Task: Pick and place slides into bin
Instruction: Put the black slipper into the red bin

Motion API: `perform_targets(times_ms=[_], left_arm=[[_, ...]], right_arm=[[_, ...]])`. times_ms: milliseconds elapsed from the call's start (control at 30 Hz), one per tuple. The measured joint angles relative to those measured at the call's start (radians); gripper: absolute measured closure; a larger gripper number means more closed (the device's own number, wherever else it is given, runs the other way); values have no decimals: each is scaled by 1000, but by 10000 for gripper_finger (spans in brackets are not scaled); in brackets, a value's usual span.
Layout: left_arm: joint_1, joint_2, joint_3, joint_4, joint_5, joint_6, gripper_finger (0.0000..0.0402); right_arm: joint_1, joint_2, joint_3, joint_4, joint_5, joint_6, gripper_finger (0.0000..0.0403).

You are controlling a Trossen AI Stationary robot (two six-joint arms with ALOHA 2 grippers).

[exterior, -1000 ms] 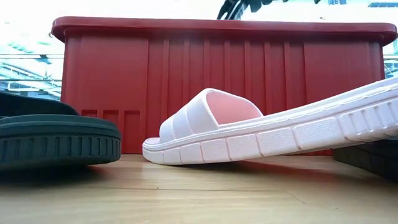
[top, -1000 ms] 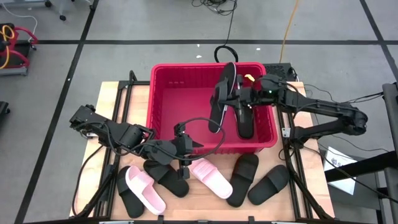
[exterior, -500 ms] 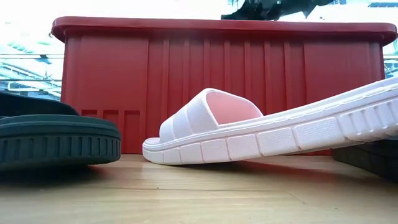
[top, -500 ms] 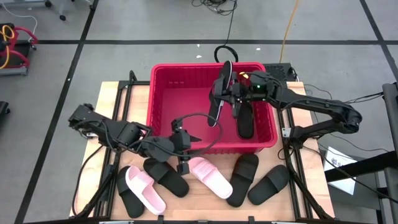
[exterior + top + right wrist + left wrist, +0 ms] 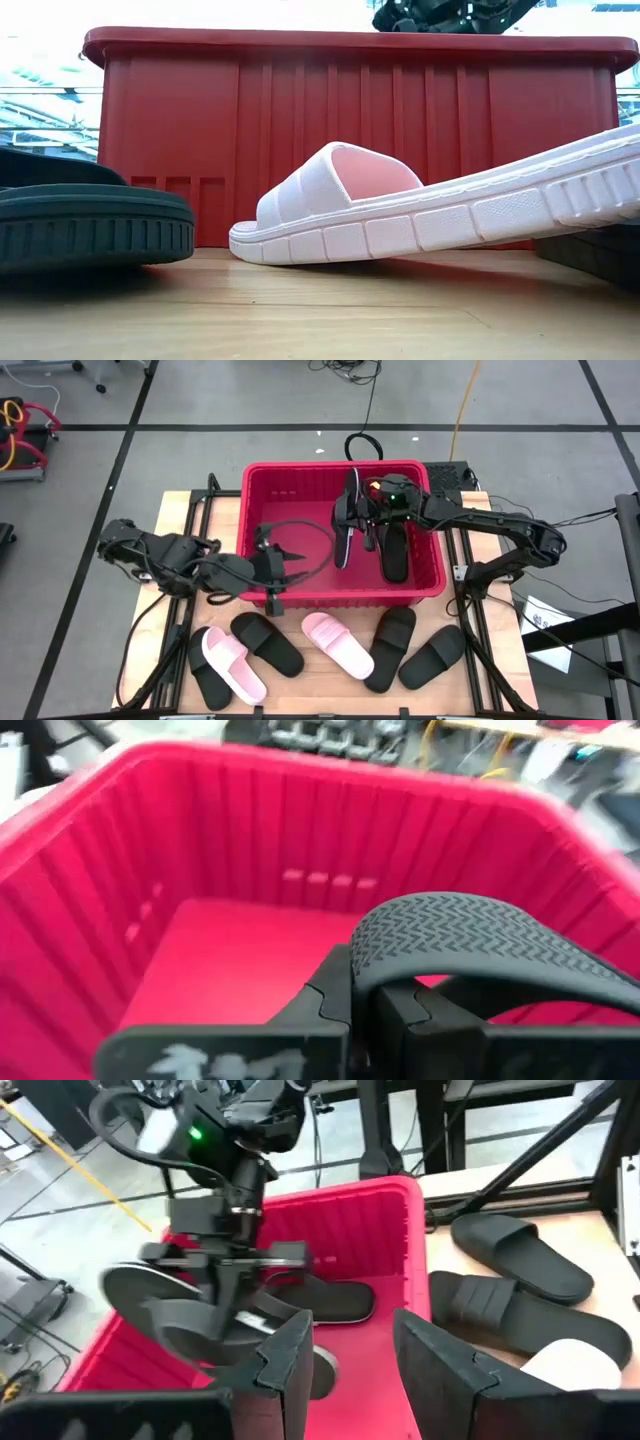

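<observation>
While one black slide (image 5: 394, 550) lies in the red bin (image 5: 262, 520), right hand (image 5: 358, 525) grips another black slide (image 5: 346, 520) above it, left hand (image 5: 283, 555) open.

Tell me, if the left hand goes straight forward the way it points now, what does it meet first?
Probably the black slide that the right hand holds above the bin. The open left hand points straight at it, though depth is unclear.

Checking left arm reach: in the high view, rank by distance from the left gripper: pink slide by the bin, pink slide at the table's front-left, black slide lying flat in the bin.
From the left gripper, at the bin's front wall:
1. Pink slide by the bin, in front, to its right.
2. Front-left pink slide and the flat black slide in the bin, far right: too close to call.
</observation>
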Motion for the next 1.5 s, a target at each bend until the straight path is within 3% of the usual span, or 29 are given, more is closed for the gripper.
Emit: perform_targets(times_ms=[133, 333, 700, 967, 1500], left_arm=[[21, -30, 0, -31, 0, 8, 261], [57, -52, 0, -37, 1, 9, 261], [127, -52, 0, -37, 21, 14, 261], [167, -52, 0, -36, 32, -1, 261], [202, -52, 0, -34, 63, -20, 261]], right_arm=[[-24, 29, 0, -21, -67, -4, 403], [-65, 86, -43, -26, -69, -30, 403], [-114, 120, -186, 163, -170, -71, 403], [-134, 119, -282, 264, -164, -62, 403], [-137, 119, -298, 187, -58, -42, 403]])
